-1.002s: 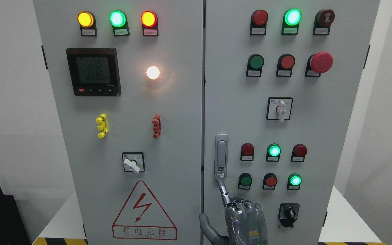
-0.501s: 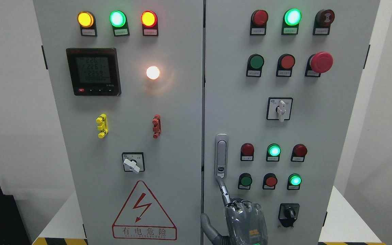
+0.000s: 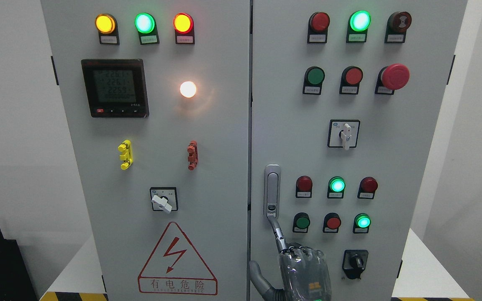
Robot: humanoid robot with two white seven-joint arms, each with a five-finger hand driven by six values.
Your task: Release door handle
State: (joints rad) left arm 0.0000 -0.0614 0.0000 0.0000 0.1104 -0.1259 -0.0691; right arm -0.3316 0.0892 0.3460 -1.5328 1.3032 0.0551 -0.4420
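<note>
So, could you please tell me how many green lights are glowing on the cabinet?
4: one top left, one top right, and two lower right, at and. None looks hidden.

A two-door control cabinet (image 3: 207, 138) fills the frame, its doors meeting at a seam down the middle. On the left door, three lamps (image 3: 144, 23) sit in a row at the top, a meter (image 3: 114, 88) below them with a single lamp (image 3: 188, 89) to its right, and a rotary switch (image 3: 163, 199) above a warning triangle (image 3: 177, 259). On the right door, the door handle (image 3: 272, 192) stands upright just right of the seam, with rows of buttons (image 3: 336, 185) to its right. A robot hand (image 3: 303, 271) rises from the bottom edge below the handle, one finger (image 3: 277, 232) reaching up to the handle's lower end.
</note>
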